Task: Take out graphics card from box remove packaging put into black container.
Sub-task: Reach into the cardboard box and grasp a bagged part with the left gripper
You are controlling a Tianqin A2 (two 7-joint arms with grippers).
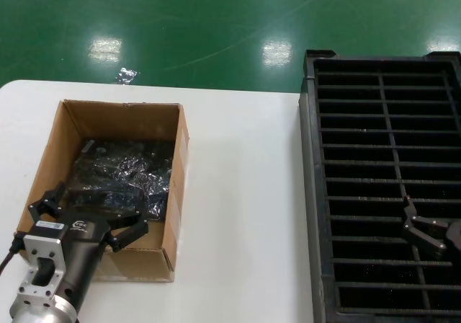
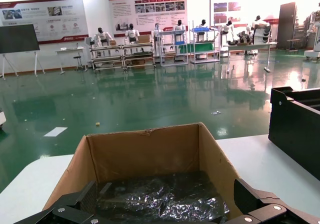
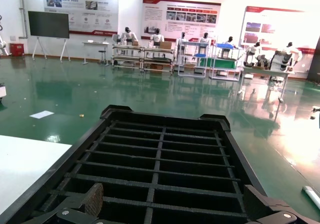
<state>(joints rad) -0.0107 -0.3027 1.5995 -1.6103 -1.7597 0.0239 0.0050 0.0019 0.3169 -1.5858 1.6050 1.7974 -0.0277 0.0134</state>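
Observation:
The brown cardboard box (image 1: 72, 132) stands open on the left of the white table. Inside it lie dark cards wrapped in shiny crinkled bags (image 1: 122, 179). No bare graphics card and no empty bag is in view. My left gripper (image 1: 88, 218) is open and empty over the box's near edge, its fingers (image 2: 254, 198) spread about as wide as the box (image 2: 145, 154), above the bagged cards (image 2: 165, 199). The black container (image 1: 310, 193) lies on the right. My right gripper (image 1: 421, 229) is open and empty above its near slots (image 3: 160, 169), with one finger (image 3: 93, 199) showing.
The white table (image 1: 238, 193) has bare surface between the box and the tray. Its far edge borders a green floor, where a small shiny scrap (image 1: 126, 74) lies. The tray's tall wall (image 2: 295, 129) rises beside the box.

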